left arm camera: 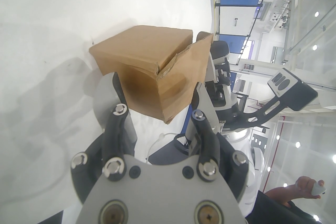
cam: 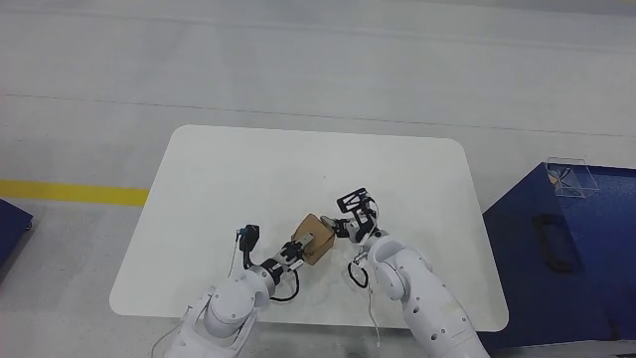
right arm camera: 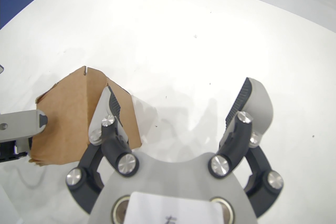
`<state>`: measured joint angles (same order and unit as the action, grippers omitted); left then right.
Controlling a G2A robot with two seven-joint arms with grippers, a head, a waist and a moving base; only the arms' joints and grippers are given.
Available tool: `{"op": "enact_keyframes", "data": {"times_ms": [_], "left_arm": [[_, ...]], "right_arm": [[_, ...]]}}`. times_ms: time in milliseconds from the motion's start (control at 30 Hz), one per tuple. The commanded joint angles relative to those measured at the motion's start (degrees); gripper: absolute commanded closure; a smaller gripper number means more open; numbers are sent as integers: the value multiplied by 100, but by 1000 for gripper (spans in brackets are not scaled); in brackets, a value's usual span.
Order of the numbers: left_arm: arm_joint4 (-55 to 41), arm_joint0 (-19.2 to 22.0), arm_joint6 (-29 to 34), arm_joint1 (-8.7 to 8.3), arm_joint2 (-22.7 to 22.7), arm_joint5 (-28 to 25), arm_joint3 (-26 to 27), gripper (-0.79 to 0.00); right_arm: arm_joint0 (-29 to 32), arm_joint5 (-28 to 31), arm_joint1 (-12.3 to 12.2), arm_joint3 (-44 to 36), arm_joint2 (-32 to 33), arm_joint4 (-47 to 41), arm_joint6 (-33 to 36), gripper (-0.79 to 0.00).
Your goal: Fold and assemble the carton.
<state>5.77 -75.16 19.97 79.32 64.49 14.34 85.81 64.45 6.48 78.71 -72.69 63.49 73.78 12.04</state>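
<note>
Carton (cam: 316, 239), brown and half-folded, sits low-centre on the white table (cam: 298, 169), between the part-open fingers of the left gripper (left arm camera: 157, 83). Beside it the right gripper (right arm camera: 178, 91) is spread wide, one finger apparently touching the carton's side. A blue cabinet (cam: 566, 259) stands off the table's right edge

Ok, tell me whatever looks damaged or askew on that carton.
The carton, between the part-open fingers of the left end effector, has a ragged tear at one corner, where a flap meets the side. That flap stands loose and splayed outward rather than folded flat. Nothing else stands out.
</note>
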Motion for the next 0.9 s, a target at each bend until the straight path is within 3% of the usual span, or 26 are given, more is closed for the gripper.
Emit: {"op": "enact_keyframes", "data": {"times_ms": [0,867], "left_arm": [[-4,8,1,-1,0,4,-1,-465],[61,91,53,-18,-63,238,-44,-462]], "right_arm": [[-8,9,6,15,-17,-3,-6,-785],[-61,43,23,54,-29,79,95,-785]]}}
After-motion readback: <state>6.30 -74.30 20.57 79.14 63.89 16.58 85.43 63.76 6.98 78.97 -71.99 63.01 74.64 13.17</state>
